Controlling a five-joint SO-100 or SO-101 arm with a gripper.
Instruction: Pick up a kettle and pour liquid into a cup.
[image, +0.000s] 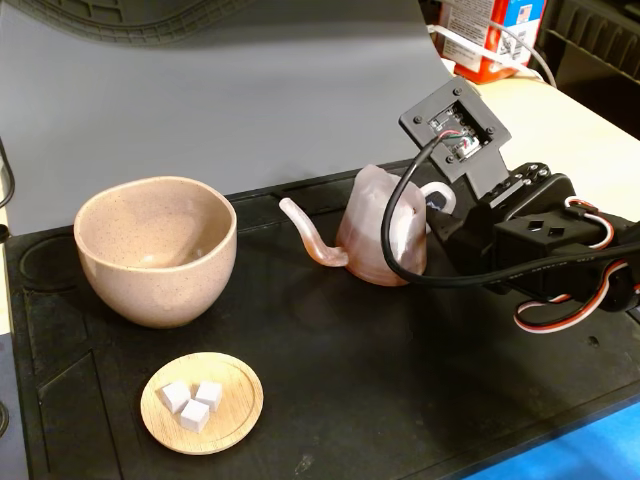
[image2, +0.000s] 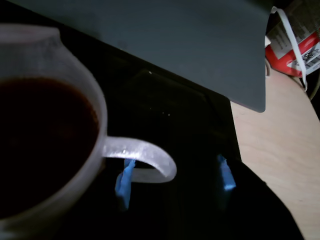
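Note:
The pinkish-white kettle (image: 372, 232) stands upright on the black mat (image: 400, 380), its thin spout (image: 310, 242) pointing left toward the beige speckled cup (image: 155, 250). The cup looks empty. My gripper (image: 445, 215) comes in from the right at the kettle's loop handle (image: 437, 194). In the wrist view the kettle (image2: 75, 85) fills the left side, with dark reddish-brown liquid (image2: 45, 145) inside. My gripper (image2: 175, 180) is open, its blue-taped fingertips (image2: 125, 182) set apart, with the handle (image2: 145, 157) reaching into the gap between them.
A small round wooden dish (image: 235, 425) with three white cubes lies in front of the cup. A grey backdrop (image: 250, 100) rises behind the mat. A red-and-white carton (image: 490, 35) stands on the pale tabletop (image: 580, 130) at the back right.

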